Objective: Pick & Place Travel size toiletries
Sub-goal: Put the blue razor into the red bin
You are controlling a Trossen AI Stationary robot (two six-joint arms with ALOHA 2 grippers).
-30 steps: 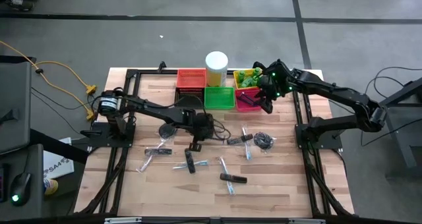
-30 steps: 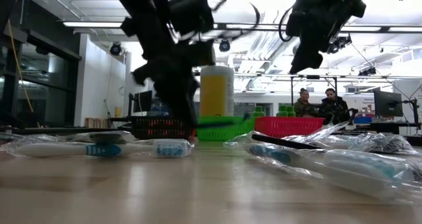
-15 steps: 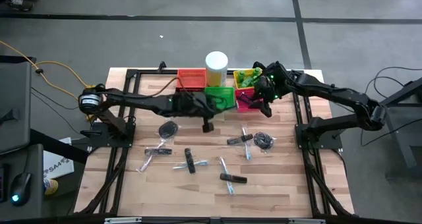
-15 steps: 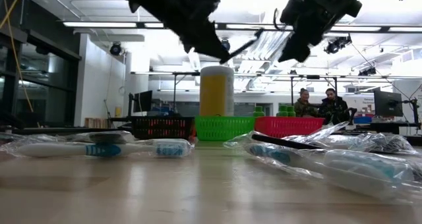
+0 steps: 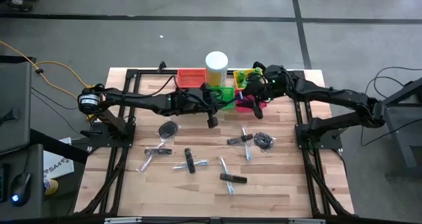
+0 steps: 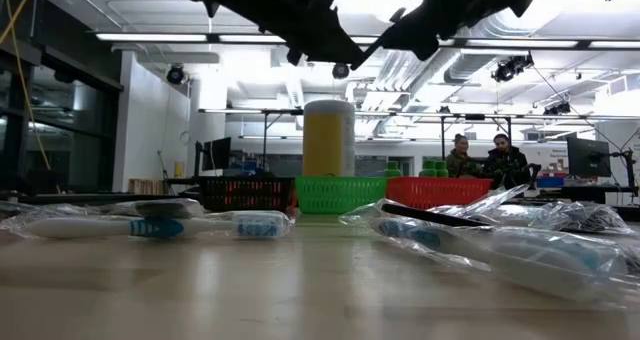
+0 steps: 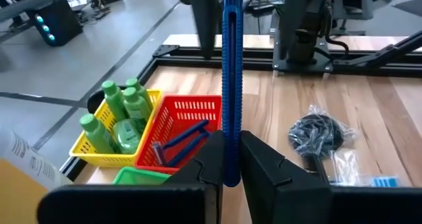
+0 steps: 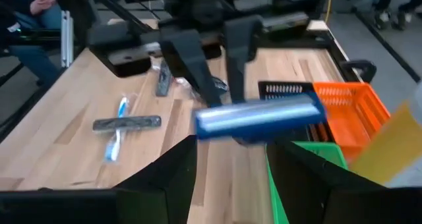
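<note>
Razor (image 7: 231,85), thin and blue, stands upright between the two dark fingers of the left gripper (image 7: 226,159), and the jaws are pressed together on its lower end. The left arm (image 5: 142,102) reaches long and almost flat from the left side of the table (image 5: 277,191) toward the row of baskets, with its gripper (image 5: 212,117) just in front of the green basket (image 5: 226,94). Beyond these jaws, the left wrist view shows a red basket (image 7: 184,122) with more blue razors inside, and beside it a yellow basket (image 7: 89,151) full of small green bottles (image 7: 125,112).

The right arm (image 5: 330,99) stretches in from the right side, and its gripper (image 5: 254,92) hangs over the red and yellow baskets. Its jaws stand apart with nothing between them. In the right wrist view the head of the blue razor (image 8: 257,117) appears just ahead of these open fingers, near the green and orange baskets.

Below both grippers, on the wood, lie wrapped toothbrushes (image 5: 190,163), black sticks (image 5: 234,178) and dark coiled bundles (image 5: 264,141), well apart from the jaws. A tall white cylinder (image 5: 216,68) stands behind the green basket.
</note>
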